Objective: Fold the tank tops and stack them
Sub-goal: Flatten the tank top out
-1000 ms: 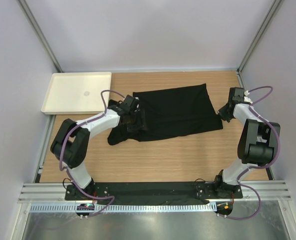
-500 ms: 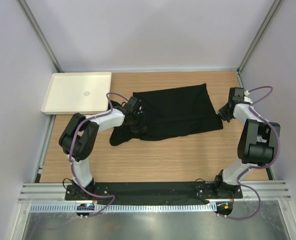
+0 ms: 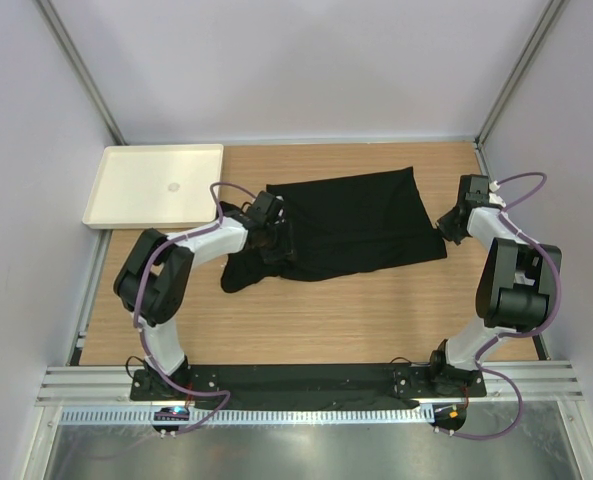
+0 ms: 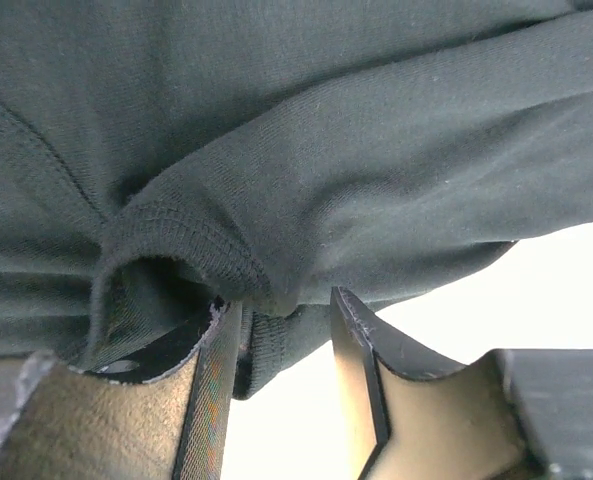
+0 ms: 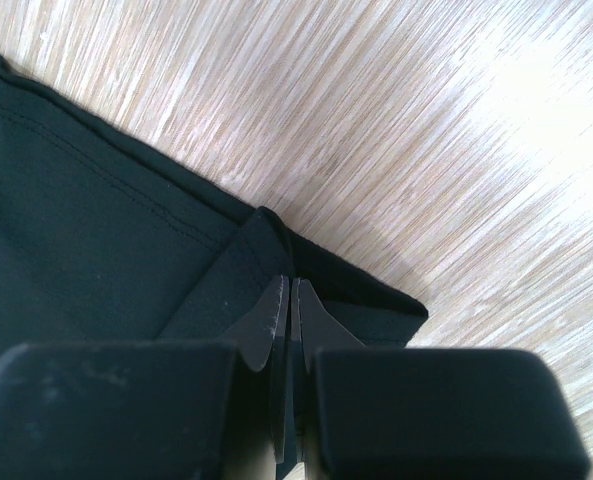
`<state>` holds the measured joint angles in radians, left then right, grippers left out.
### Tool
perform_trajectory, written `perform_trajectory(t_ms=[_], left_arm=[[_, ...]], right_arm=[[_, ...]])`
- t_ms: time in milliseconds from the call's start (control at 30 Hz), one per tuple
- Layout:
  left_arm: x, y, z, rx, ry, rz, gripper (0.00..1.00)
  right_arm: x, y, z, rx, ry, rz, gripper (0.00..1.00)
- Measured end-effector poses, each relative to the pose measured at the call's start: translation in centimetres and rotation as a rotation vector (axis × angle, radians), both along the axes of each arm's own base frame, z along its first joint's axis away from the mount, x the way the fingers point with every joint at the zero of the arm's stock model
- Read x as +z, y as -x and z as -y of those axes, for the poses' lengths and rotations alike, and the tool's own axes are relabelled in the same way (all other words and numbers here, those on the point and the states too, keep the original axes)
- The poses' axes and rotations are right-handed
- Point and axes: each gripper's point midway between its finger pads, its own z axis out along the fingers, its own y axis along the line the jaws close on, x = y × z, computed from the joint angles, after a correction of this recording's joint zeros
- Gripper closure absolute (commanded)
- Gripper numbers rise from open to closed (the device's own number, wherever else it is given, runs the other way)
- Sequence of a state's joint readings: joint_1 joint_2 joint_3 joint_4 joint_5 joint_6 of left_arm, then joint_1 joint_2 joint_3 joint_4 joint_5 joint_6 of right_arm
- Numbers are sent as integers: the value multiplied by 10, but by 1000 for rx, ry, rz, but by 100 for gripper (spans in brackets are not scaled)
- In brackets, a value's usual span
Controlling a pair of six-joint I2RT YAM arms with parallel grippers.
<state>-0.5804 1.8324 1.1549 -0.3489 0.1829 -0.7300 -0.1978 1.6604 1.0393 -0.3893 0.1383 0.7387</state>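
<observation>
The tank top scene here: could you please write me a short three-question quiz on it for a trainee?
1. Fill in: in the top view, the white tray sits at the table's far ___ corner.
2. True or false: the tank top lies inside the tray.
3. Which pincer is shut on a corner of the tank top? A. left B. right C. neither

Key: 1 left; 2 false, as it is spread on the table beside the tray; 3 B, the right pincer.
</observation>
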Motion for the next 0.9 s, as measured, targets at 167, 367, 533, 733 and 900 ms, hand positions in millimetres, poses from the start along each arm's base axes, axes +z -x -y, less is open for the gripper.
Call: perform_trajectory(t_ms=[167, 367, 533, 733, 900], left_arm=[[4, -3, -2, 11, -8, 22, 63], [4, -7, -6, 24, -29, 36, 83], [4, -8, -7, 28, -36, 42, 96], [20, -6, -10, 31, -31, 63, 100], [44, 1, -9, 22, -14, 92, 100]], right_arm=[[0, 0, 0, 0, 0, 0, 95], [0, 0, -1, 2, -2, 0, 95], [0, 0, -1, 2, -2, 0, 95], [-1, 3, 0, -1, -1, -13, 95], [1, 13, 0, -8, 7, -43, 98]])
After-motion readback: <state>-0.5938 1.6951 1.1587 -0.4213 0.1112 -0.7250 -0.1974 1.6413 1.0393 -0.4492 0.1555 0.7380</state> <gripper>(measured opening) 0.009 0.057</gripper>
